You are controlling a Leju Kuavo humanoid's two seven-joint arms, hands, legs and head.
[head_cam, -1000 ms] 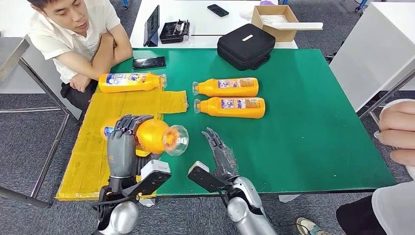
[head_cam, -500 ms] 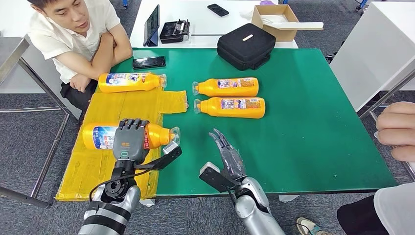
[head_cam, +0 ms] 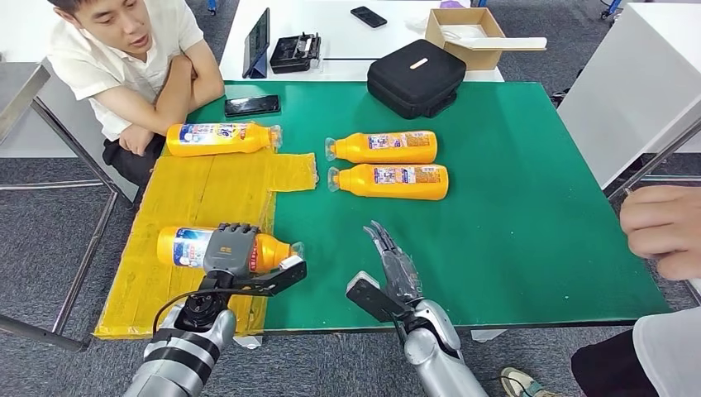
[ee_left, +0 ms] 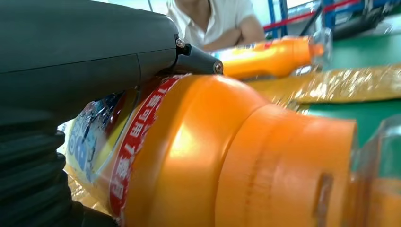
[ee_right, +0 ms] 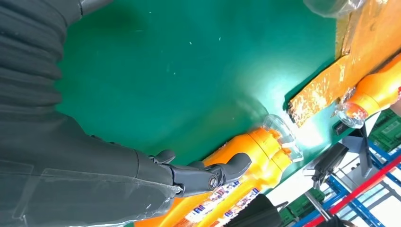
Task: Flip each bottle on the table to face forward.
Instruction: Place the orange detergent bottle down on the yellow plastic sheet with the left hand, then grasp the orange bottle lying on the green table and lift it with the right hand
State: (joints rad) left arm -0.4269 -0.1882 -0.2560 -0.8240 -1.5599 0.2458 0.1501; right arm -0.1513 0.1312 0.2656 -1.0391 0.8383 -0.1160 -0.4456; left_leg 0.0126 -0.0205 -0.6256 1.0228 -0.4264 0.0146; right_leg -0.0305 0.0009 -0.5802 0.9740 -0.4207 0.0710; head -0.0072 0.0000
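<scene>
An orange bottle (head_cam: 183, 246) with a blue label lies on its side on the yellow mat (head_cam: 207, 186), clear cap towards the green table top. My left hand (head_cam: 228, 248) grips it around the shoulder; up close, the bottle (ee_left: 213, 156) lies under my left hand (ee_left: 85, 52). A second bottle (head_cam: 219, 138) lies at the mat's far edge. Two more bottles (head_cam: 382, 147) (head_cam: 390, 180) lie side by side on the green table (head_cam: 512, 207). My right hand (head_cam: 390, 263) hovers open near the table's front edge, fingers stretched out, holding nothing. My right hand (ee_right: 118, 179) points towards one bottle (ee_right: 255, 156).
A person (head_cam: 132, 58) leans on the table's far left corner beside a phone (head_cam: 252, 105). A black case (head_cam: 415, 76) sits at the back. Another person's hand (head_cam: 665, 231) is at the right edge. A cardboard box (head_cam: 467, 33) stands on the white table behind.
My left hand has lowered the bottle from raised, cap towards me, to lying flat on the yellow mat. My right hand has drifted slightly right and down.
</scene>
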